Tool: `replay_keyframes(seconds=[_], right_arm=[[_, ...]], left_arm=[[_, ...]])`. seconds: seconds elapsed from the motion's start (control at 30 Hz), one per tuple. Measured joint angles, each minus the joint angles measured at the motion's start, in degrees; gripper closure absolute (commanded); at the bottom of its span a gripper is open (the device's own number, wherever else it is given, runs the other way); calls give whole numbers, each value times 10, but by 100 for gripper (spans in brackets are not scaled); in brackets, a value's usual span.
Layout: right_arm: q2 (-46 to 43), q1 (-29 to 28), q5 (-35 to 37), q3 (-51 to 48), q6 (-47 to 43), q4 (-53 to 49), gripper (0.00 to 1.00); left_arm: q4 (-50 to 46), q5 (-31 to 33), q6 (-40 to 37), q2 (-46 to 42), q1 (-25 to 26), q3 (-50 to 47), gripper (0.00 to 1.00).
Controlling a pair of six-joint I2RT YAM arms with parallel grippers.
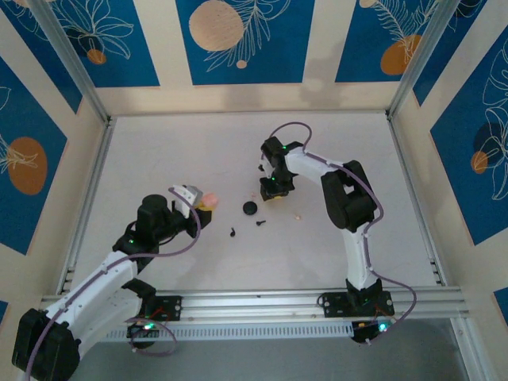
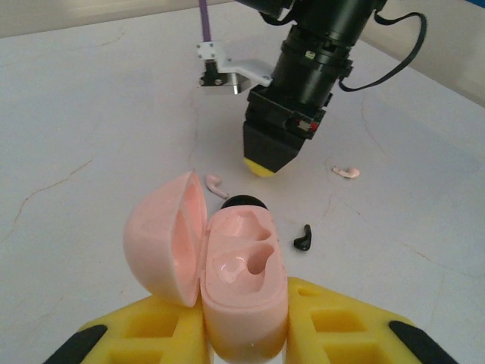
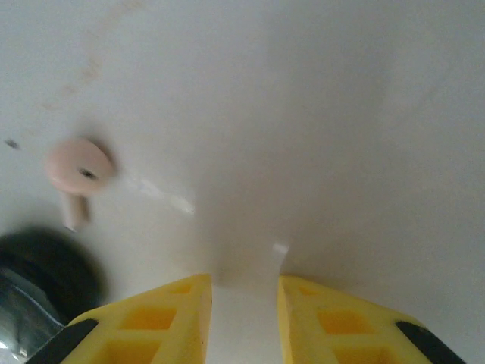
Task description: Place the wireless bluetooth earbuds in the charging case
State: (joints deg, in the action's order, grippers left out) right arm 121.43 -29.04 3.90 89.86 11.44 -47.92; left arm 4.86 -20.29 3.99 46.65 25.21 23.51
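while left hand [image 2: 244, 303] clamps one case [image 2: 239, 265] | right hand [image 3: 244, 284] ajar, empty | four earbuds [image 1: 232, 232] [image 1: 259, 223] | one disc [image 1: 249, 208]

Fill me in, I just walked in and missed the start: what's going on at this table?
The left claw grips the pink charging case, its lid open and nothing seated inside. A black earbud lies loose on the table just beyond it. The right claw hangs low over the table, slightly open with nothing in it, a small pink piece off to one side.
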Motion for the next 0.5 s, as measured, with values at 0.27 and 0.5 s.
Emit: replay_keyframes(seconds=[0.27,0.5], right_arm=[[-50,10,-3,-60,21,-1,65],[-52,-5,-37,-5,82,1,66]], left_arm=[[6,-7,2,15,0,0,76],[15,-7,6,16,0,-6,76]])
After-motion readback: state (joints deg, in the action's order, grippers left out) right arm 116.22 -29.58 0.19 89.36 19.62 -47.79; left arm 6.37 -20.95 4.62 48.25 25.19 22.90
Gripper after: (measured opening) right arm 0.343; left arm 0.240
